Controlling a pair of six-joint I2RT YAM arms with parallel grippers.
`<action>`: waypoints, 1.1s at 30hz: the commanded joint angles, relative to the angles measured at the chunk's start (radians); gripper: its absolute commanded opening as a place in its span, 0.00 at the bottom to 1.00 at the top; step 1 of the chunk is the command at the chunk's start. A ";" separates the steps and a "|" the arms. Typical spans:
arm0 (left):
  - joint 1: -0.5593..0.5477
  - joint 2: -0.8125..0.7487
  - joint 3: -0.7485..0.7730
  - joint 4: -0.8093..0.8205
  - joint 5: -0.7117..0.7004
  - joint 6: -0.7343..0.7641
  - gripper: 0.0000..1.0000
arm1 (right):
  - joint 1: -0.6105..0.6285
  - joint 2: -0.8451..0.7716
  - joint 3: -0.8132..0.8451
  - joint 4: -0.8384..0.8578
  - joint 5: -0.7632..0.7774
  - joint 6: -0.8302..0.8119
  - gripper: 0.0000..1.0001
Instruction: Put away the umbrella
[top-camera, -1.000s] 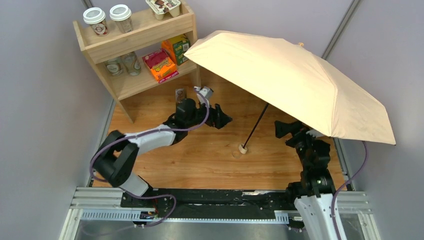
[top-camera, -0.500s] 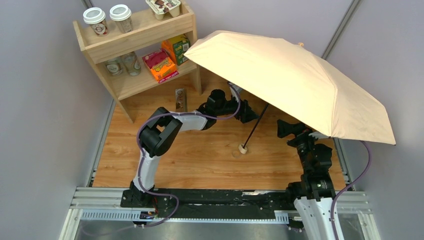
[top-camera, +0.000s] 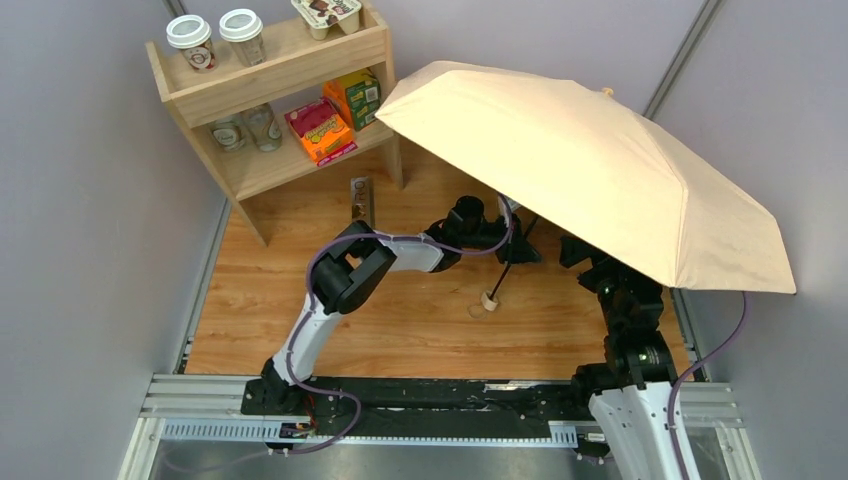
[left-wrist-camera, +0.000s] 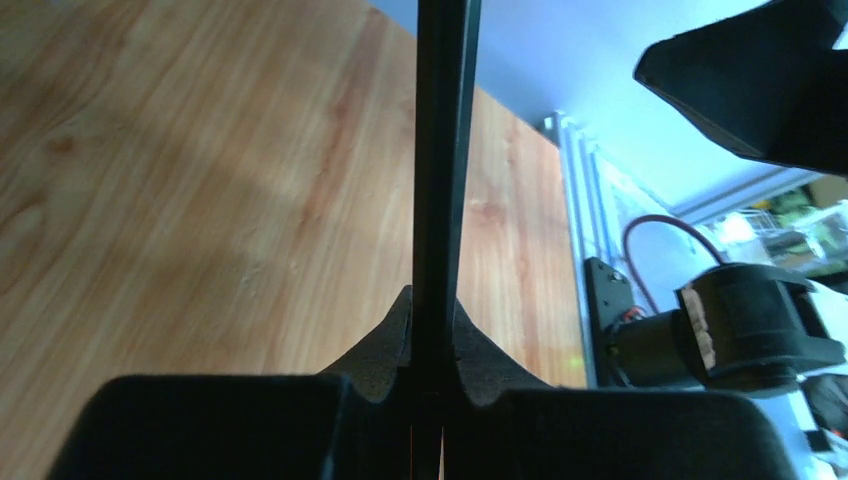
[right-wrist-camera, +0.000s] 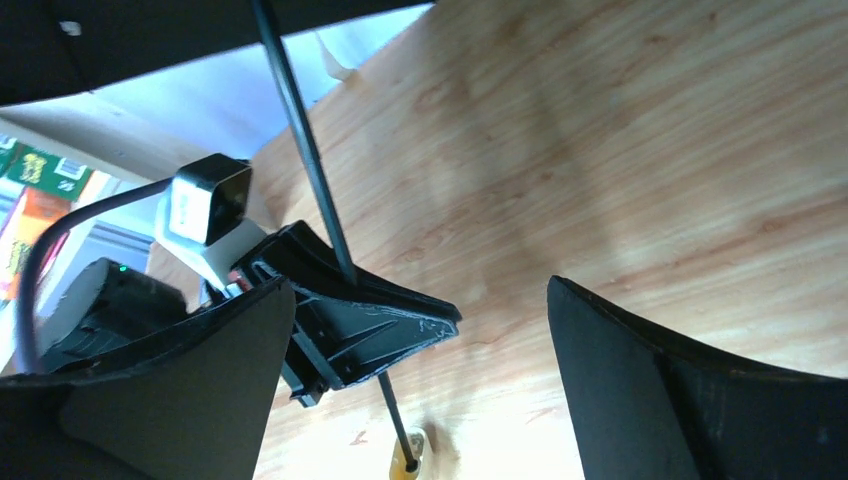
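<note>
The umbrella stands open, its beige canopy (top-camera: 590, 160) spread over the right half of the table. Its thin black shaft (top-camera: 512, 255) slants down to the small wooden handle (top-camera: 489, 300), which rests on the wood. My left gripper (top-camera: 517, 250) reaches in from the left and is shut on the shaft (left-wrist-camera: 445, 150) partway up; in the left wrist view the two pads (left-wrist-camera: 385, 350) press it from both sides. My right gripper (top-camera: 580, 250) hangs open just right of the shaft, under the canopy's edge. Its wrist view shows the left gripper (right-wrist-camera: 350, 310), the shaft (right-wrist-camera: 300, 140) and the handle (right-wrist-camera: 405, 462).
A wooden shelf unit (top-camera: 270, 100) stands at the back left with lidded cups, jars and coloured boxes. A small flat packet (top-camera: 361, 198) lies on the table beside its foot. Grey walls close in left and right. A metal rail (top-camera: 400, 415) runs along the near edge.
My left arm swung right from near the shelf to the umbrella's shaft and closed on it. The canopy and handle shifted slightly. My right gripper stayed open, nudging a little right.
</note>
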 joint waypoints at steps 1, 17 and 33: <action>-0.012 -0.159 0.040 -0.244 -0.137 0.166 0.00 | 0.003 0.081 0.085 -0.053 0.075 0.075 1.00; -0.253 -0.538 0.021 -0.800 -1.086 0.374 0.00 | -0.004 0.403 0.494 0.009 -0.137 0.161 1.00; -0.431 -0.571 0.041 -0.762 -1.610 0.534 0.00 | -0.005 0.650 0.839 -0.083 0.067 0.244 0.91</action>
